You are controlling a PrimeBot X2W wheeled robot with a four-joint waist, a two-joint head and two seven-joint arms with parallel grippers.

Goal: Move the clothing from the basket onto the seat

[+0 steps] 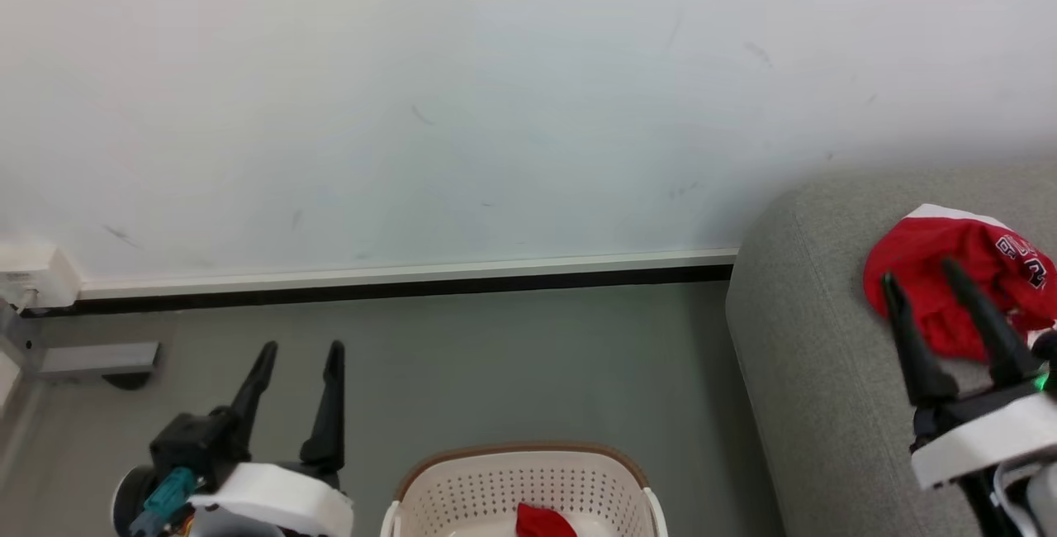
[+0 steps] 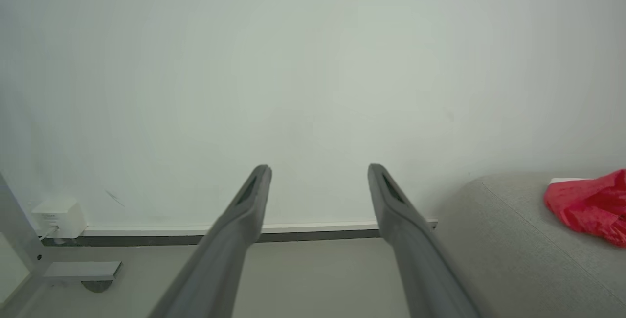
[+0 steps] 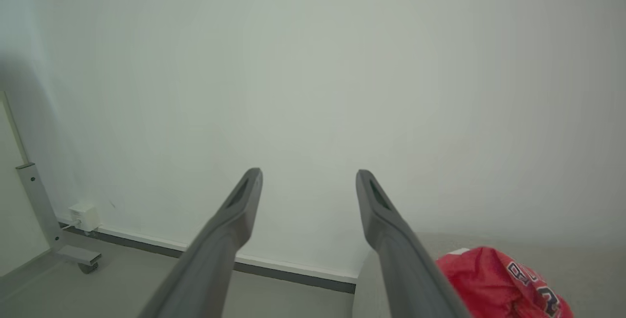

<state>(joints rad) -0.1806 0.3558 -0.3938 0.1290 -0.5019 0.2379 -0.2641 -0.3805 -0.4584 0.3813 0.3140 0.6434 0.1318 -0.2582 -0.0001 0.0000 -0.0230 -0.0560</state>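
Clothing [image 1: 541,522] in the basket [image 1: 495,487] lies right of the left tool [image 1: 302,347], nearer it than the right tool [image 1: 918,273]; both gape empty.

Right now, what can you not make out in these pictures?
- Head view: the bottom edge cuts off the cream-white perforated plastic basket and the red cloth inside it.
- Head view: the red white-trimmed garment on the light grey fabric seat runs off the right edge, partly behind the right gripper.
- Right wrist view: its lettering is blurred.
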